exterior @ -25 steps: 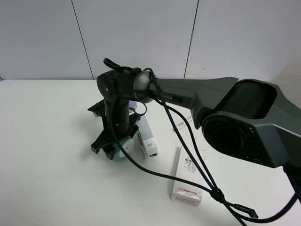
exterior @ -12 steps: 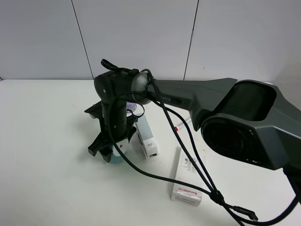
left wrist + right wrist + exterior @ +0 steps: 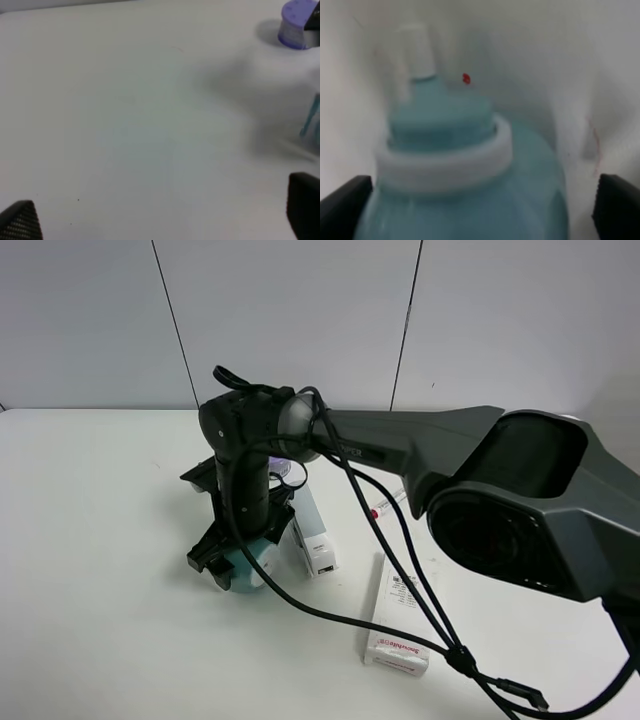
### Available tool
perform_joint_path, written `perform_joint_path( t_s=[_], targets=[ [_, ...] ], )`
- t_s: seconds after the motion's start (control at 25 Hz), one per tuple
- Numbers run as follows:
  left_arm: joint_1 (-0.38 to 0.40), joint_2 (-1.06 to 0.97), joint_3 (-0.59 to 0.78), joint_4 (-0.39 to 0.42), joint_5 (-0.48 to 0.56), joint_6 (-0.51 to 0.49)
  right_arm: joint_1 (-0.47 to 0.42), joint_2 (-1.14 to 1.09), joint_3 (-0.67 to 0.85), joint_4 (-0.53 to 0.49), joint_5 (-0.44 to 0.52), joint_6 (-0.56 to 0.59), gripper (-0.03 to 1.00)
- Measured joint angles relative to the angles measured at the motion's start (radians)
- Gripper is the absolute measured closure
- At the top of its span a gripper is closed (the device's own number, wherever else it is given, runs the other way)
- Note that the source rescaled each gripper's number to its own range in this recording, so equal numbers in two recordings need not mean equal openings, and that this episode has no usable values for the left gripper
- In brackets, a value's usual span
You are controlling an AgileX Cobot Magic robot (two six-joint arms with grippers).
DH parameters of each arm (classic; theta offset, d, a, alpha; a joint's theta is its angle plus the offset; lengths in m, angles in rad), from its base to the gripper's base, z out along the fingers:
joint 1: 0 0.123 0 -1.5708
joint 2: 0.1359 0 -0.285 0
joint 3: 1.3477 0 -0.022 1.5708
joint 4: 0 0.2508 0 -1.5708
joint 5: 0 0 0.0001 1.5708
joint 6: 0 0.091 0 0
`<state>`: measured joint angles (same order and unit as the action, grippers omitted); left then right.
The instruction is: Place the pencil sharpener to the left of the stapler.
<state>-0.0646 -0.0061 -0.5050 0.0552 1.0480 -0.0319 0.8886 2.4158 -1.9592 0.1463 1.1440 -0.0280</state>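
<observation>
Pencil sharpener (image 3: pixel 245 567), teal, sits left of centre in the high view on the white table (image 3: pixel 90 570), grey wall panels (image 3: pixel 290 310) behind. We see the right gripper (image 3: pixel 232 562) around it, fingers spread at either side and not pressing in the wrist view. Just right of it lies the stapler (image 3: pixel 314 538). The left gripper (image 3: pixel 160 220) is parted over bare table, holding nothing, a purple tin (image 3: pixel 296 25) at upper right.

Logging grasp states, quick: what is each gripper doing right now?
Left gripper: open, holding nothing.
Right gripper: open around the pencil sharpener; no visible grip.
</observation>
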Motion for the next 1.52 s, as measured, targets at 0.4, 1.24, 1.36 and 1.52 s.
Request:
perform_joint_path(
  t_s=[0.4,1.24,1.36,1.52],
  targets=[
    [0.0,0.0,0.0,0.0,0.0,0.0,0.01,-0.065,-0.092,-0.01,-0.039,0.011,0.01],
    [0.0,0.0,0.0,0.0,0.0,0.0,-0.562,-0.751,-0.084,-0.168,0.05,0.028,-0.03],
    [0.0,0.0,0.0,0.0,0.0,0.0,-0.646,-0.926,0.159,-0.197,0.021,0.028,-0.03],
    [0.0,0.0,0.0,0.0,0.0,0.0,-0.79,-1.224,0.564,-0.179,-0.093,0.02,-0.03]
  ],
)
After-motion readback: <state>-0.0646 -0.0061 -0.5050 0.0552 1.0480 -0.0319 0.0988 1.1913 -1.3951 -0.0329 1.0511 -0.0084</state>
